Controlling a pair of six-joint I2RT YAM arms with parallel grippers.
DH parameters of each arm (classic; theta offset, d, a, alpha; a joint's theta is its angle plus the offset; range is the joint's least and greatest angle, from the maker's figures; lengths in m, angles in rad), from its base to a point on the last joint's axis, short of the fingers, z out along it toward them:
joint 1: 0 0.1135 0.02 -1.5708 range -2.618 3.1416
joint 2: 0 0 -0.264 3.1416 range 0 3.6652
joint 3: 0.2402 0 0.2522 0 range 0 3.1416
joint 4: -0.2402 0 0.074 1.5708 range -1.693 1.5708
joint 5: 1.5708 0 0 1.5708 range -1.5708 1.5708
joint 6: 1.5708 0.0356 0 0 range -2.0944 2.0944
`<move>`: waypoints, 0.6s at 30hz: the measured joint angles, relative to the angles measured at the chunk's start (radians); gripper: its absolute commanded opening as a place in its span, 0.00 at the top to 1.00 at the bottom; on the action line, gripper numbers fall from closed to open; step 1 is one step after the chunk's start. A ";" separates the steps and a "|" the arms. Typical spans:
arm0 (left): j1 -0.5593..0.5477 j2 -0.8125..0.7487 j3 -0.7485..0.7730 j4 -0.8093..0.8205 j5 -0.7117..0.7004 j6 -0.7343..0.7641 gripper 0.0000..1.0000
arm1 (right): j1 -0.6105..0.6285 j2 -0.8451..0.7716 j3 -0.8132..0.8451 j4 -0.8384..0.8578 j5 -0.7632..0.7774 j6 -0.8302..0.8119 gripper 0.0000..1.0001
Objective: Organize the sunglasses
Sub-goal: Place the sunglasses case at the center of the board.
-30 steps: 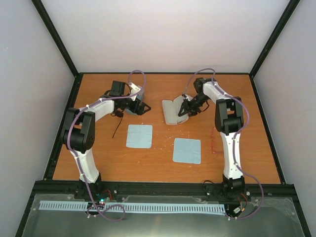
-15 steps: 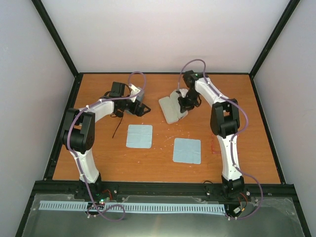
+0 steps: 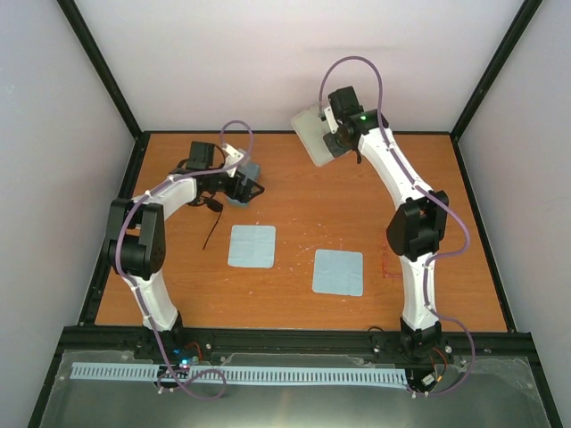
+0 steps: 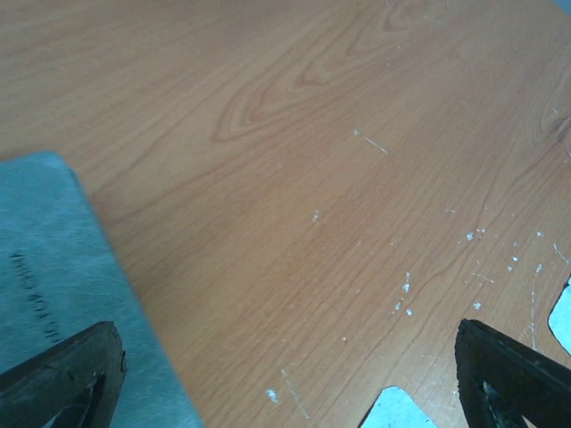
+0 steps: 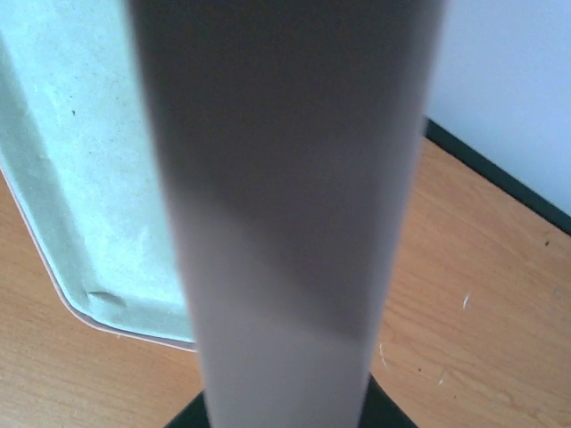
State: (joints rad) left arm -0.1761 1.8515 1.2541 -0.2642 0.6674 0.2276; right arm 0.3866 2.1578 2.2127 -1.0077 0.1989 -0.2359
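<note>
The black sunglasses lie on the left of the table, one thin arm pointing toward the near edge, just beside the left gripper. The red sunglasses lie on the right, close against the right arm's lower section and only partly seen. Neither pair is in a case. A blue cloth and a second cloth lie flat between them, toward the near side. The left gripper stands wide, holding nothing, low over the wood with the blue-grey case at one fingertip. The right gripper is clamped on the open pale case, which is lifted high off the table at the far side, its lining showing at the left of the wrist camera's view. The likely trouble lies there: the case appears held by one thin edge, so it may slip, swing shut or drop as it is carried. On the left, wide jaws working so near the black pair may snag or bend its slim arm, or push it across the wood
</note>
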 measured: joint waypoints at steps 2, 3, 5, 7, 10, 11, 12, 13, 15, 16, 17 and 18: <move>0.010 -0.009 0.007 -0.005 0.002 0.000 0.01 | -0.003 0.000 0.008 0.016 -0.007 -0.012 0.97; 0.016 -0.015 0.012 -0.010 0.002 0.001 0.01 | -0.004 0.000 0.007 0.019 -0.008 -0.019 0.97; 0.024 -0.023 0.017 -0.014 0.002 0.007 0.01 | 0.000 -0.006 -0.028 0.038 -0.006 -0.037 0.97; 0.026 -0.029 0.019 -0.023 0.002 0.020 0.01 | 0.014 -0.029 -0.113 0.054 0.007 -0.069 0.97; 0.028 -0.030 0.019 -0.037 0.003 0.042 0.00 | 0.057 -0.056 -0.249 0.054 0.040 -0.134 0.97; 0.029 -0.030 0.019 -0.043 0.003 0.050 0.01 | 0.075 -0.060 -0.285 0.050 0.047 -0.158 0.97; 0.029 -0.030 0.019 -0.049 0.006 0.060 0.00 | 0.095 -0.061 -0.318 0.042 0.047 -0.188 0.97; 0.029 -0.030 0.019 -0.052 0.006 0.068 0.01 | 0.108 -0.061 -0.337 0.033 0.034 -0.219 0.97; 0.030 -0.030 0.019 -0.059 0.008 0.082 0.00 | 0.128 -0.069 -0.377 0.028 -0.008 -0.307 0.97; 0.031 -0.031 0.018 -0.063 0.009 0.089 0.01 | 0.135 -0.077 -0.397 0.029 -0.024 -0.347 0.97; 0.031 -0.032 0.018 -0.067 0.009 0.095 0.01 | 0.139 -0.087 -0.412 0.028 -0.043 -0.391 0.97; 0.031 -0.034 0.019 -0.073 0.009 0.100 0.00 | 0.139 -0.093 -0.415 0.027 -0.060 -0.426 0.97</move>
State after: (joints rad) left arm -0.1448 1.8179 1.2728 -0.3370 0.6762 0.3271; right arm 0.5259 2.0651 1.7973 -0.9802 0.1394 -0.6621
